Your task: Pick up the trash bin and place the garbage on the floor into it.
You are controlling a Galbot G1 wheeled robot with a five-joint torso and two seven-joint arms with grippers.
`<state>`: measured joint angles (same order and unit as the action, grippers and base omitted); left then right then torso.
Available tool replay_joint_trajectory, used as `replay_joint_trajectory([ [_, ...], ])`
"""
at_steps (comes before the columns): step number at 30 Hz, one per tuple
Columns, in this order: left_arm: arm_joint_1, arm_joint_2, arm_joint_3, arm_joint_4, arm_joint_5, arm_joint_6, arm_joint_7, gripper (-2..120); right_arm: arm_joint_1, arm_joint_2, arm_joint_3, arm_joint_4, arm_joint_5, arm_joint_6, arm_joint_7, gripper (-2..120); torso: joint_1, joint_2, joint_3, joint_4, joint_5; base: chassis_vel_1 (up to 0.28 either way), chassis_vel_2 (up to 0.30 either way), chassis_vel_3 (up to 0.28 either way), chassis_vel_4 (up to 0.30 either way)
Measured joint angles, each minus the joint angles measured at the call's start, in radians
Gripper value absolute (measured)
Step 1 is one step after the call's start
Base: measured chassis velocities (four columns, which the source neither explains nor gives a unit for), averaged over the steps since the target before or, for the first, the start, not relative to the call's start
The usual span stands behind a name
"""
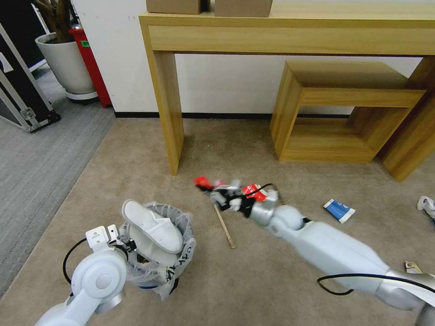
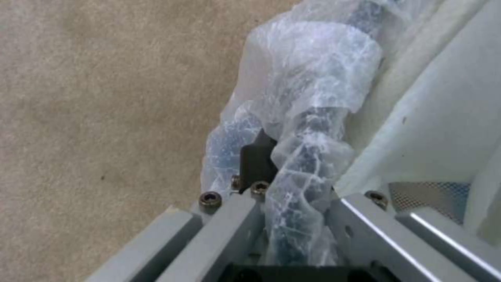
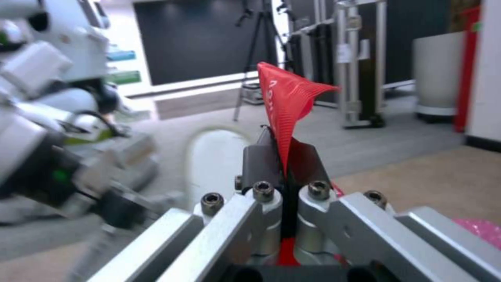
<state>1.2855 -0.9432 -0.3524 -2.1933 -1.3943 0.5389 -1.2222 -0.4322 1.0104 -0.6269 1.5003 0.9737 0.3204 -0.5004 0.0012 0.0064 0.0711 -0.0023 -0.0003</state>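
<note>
I count one trash bin, near left, with two white slippers lying in its mouth. On the floor I count one wooden stick at centre, one blue-and-white packet to the right, one further white slipper at the far right edge, and one small scrap near right. One red wrapper sits pinched in the right gripper. Two grippers in all; the left gripper is closed on the bin's rim. Two cardboard boxes stand on the one long table; one wooden stool sits beneath it.
</note>
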Motion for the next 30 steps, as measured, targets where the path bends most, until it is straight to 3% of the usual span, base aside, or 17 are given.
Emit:
replay_joint_trajectory([
  [11,-0.054,-0.006,0.02,0.0,-0.032,-0.01,-0.012,0,0.117,0.06,-0.121,0.077,0.106,-0.038,0.055,0,0.0,0.0,0.0,-0.0002,0.0,0.0,0.0,0.0,0.0],
  [21,-0.056,-0.013,0.025,0.002,-0.03,-0.016,-0.01,0,0.128,0.14,-0.195,0.093,0.162,-0.049,0.094,0,0.0,0.0,0.0,0.0001,0.0001,0.0,0.0,0.0,0.0],
  [30,-0.072,-0.026,0.03,0.003,-0.032,-0.021,-0.009,0,0.078,0.116,-0.189,0.103,0.15,-0.049,0.109,0,0.0,0.0,0.0,-0.0002,0.0003,0.0,0.0,0.0,0.0],
])
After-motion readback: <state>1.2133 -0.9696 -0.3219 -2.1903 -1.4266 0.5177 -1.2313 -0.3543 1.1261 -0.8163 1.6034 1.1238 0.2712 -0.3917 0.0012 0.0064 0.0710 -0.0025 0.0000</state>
